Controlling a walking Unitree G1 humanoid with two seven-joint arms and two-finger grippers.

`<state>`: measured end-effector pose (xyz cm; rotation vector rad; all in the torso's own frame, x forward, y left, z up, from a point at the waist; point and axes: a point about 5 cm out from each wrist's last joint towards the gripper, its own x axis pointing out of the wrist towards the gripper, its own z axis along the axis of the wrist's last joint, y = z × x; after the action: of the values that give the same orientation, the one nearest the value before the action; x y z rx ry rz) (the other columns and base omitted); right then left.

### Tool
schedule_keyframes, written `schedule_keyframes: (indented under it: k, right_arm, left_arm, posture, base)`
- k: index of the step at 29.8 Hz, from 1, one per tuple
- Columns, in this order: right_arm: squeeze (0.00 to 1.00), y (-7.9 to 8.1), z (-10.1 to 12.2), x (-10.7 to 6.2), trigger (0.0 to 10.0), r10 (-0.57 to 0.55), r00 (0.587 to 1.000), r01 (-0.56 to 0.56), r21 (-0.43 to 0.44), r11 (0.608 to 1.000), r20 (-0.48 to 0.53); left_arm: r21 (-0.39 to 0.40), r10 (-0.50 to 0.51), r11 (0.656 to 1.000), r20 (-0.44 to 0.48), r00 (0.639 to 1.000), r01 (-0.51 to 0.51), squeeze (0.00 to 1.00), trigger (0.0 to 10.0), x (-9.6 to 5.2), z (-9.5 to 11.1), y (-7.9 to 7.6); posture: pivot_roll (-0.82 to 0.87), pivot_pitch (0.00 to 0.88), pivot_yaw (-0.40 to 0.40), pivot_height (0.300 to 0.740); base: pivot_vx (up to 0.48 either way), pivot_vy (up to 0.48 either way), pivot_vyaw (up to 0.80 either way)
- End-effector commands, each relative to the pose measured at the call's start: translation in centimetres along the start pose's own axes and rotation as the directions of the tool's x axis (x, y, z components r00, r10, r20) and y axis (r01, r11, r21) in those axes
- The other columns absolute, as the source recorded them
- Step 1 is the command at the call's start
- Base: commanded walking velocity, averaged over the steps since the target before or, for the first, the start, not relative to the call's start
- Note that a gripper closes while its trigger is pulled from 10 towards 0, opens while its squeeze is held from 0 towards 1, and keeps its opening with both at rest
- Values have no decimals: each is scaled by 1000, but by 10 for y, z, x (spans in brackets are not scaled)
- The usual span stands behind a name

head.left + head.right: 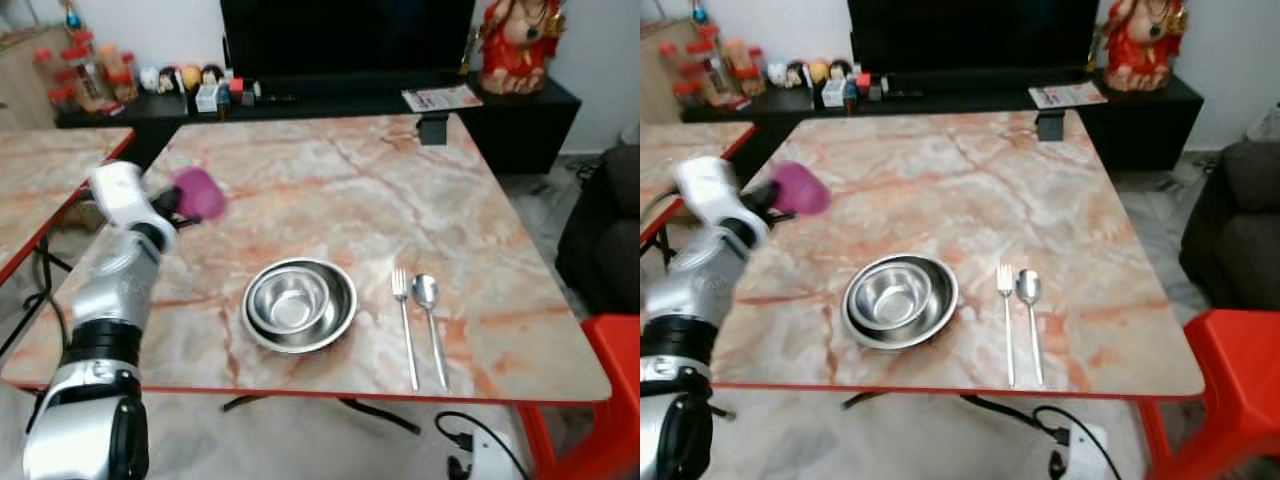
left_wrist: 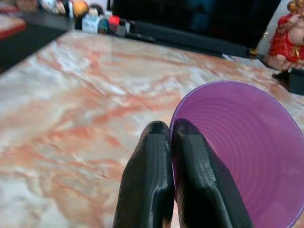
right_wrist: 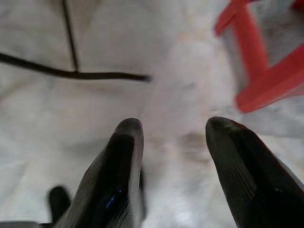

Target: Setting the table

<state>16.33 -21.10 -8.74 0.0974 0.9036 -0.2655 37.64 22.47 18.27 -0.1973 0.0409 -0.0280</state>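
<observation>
We carry a purple cup [image 2: 247, 156] in the left tool [image 2: 171, 142], fingers pinched on its rim, above the bench [image 1: 400, 190] left of the nested steel bowls [image 1: 298, 303], presumably to complete the setting beside fork [image 1: 403, 320] and spoon [image 1: 430, 320]. The right tool [image 3: 175, 137] hangs idle, fingers apart, over the floor.

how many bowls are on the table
2: a small bowl nested inside a large bowl, both near the front edge of the table, left of the fork.
</observation>
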Motion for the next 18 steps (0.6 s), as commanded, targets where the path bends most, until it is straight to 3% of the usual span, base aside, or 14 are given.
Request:
schedule_keyframes:
  k: [1, 7, 11, 14, 18]
  right_arm:
    - [0, 6, -6, -1, 10000, 26, 999, -27, -32, 999, -23]
    - [0, 3, -3, 0, 10000, 25, 1000, -26, -42, 999, -16]
    - [0, 2, 0, 0, 10000, 31, 999, -32, -53, 998, -8]
    - [0, 2, 0, 0, 10000, 33, 999, -33, -55, 998, -7]
    - [0, 2, 0, 0, 10000, 32, 999, -32, -55, 998, -6]
  left_arm:
    - [57, 75, 996, -42, 996, -73, 0, 10000, -8, -5, 14]
    - [112, 67, 992, -105, 992, -55, 0, 10000, -12, -5, 12]
    - [170, -9, 985, -138, 990, 32, 0, 10000, -15, -4, 0]
    - [128, -44, 990, -135, 990, 61, 0, 10000, -15, -5, -9]
    - [114, -39, 992, -196, 980, 62, 0, 10000, -11, -18, -15]
  posture:
    - [6, 0, -8, 728]
    - [9, 0, -24, 728]
    - [11, 0, -32, 728]
    - [4, 0, -31, 728]
    - [-9, 0, -27, 728]
  base:
    - [0, 0, 0]
    - [0, 0, 0]
    - [0, 0, 0]
    - [0, 0, 0]
    - [0, 0, 0]
